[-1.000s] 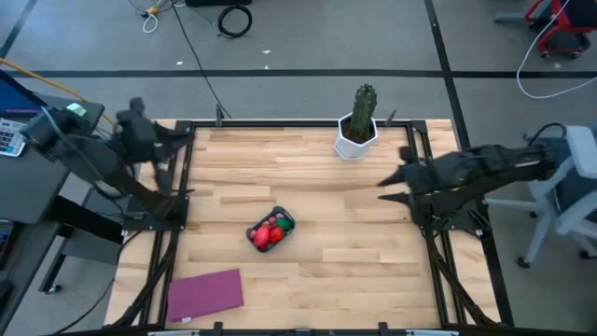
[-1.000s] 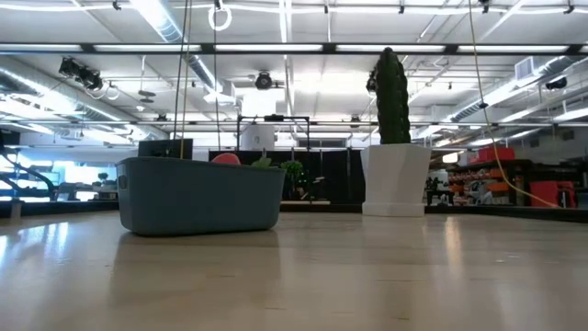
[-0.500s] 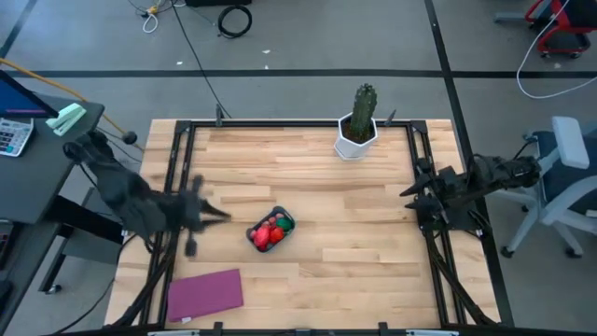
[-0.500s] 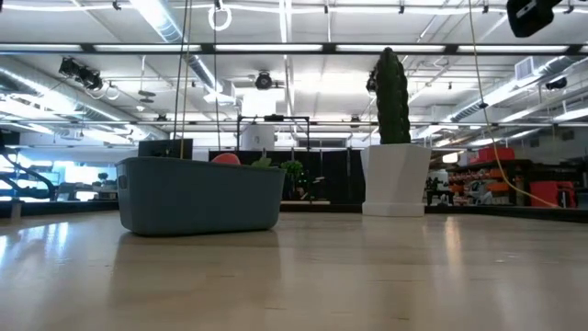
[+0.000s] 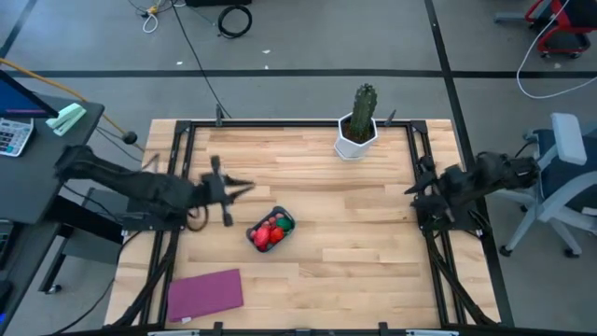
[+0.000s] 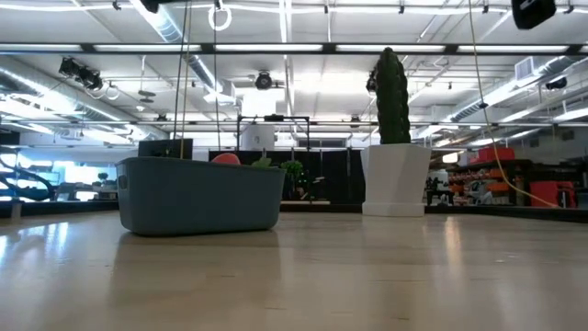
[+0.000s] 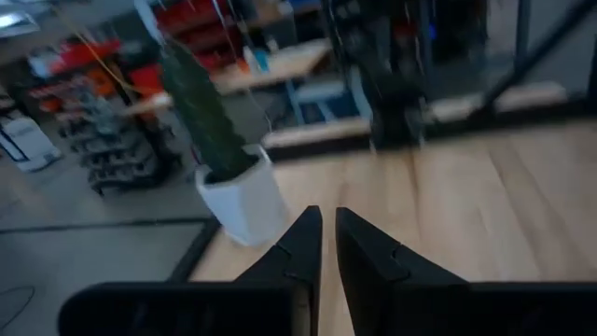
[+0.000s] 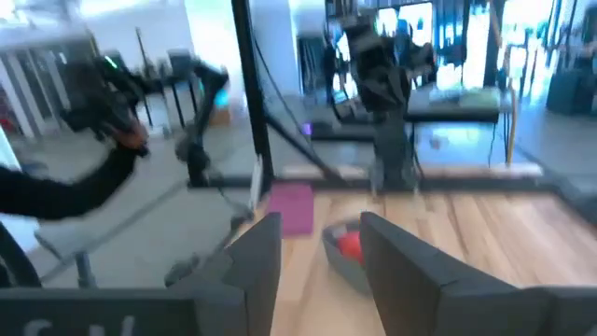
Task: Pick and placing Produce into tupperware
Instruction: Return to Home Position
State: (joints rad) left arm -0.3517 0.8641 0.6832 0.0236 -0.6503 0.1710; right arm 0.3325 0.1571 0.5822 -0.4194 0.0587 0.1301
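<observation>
The teal tupperware (image 5: 270,231) stands left of the table's middle and also shows in the low view (image 6: 197,195). The produce (image 5: 268,233) lies inside it: red and pink pieces and one green piece. A pink piece (image 6: 227,158) peeks over the rim. My left gripper (image 5: 244,185) hovers over the table just far-left of the tupperware, pointing toward the right. Its fingers (image 7: 327,233) are shut with nothing between them. My right gripper (image 5: 410,189) waits at the table's right edge, open (image 8: 317,238) and empty.
A green cactus in a white pot (image 5: 358,126) stands at the far edge, right of the middle. A flat purple mat (image 5: 205,291) lies at the near left corner. Bare wood lies between the tupperware and the right arm.
My left gripper has come down from beyond the table's far left corner. It swung in over the table toward the right and now points level, beside the tupperware. My right gripper has drawn back toward the table's right edge. The tupperware and produce have not moved.
</observation>
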